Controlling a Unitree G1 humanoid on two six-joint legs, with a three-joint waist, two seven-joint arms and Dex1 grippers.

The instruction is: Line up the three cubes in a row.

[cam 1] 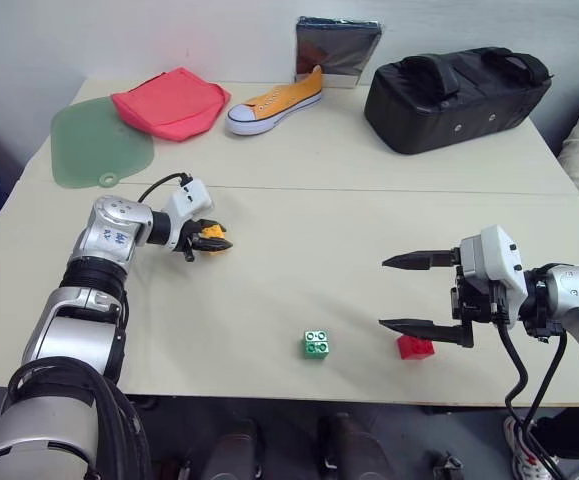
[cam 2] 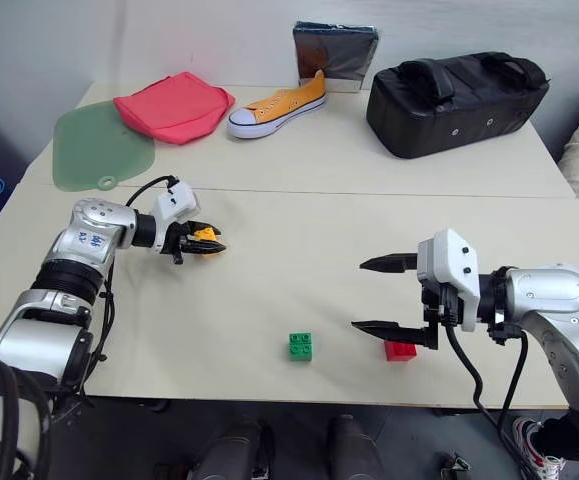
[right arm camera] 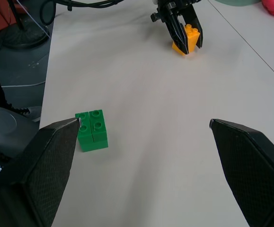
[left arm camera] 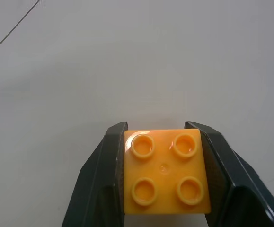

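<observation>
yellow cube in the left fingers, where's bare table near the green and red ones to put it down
Bare table lies left of the green cube, and between the yellow cube and the right gripper. Crowded: the right gripper's lower finger overhangs the red cube.

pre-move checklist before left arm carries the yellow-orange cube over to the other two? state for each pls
1. Left gripper shut on yellow-orange cube, a finger on each side: ok.
2. Cube lifted off the table: cannot tell.
3. Green cube upright, free near the front edge: ok.
4. Red cube free of the right gripper: ok, but its lower finger hangs close over it.
5. Right gripper open, holding nothing: ok.
6. Bare table between yellow-orange and green cubes: ok.
</observation>
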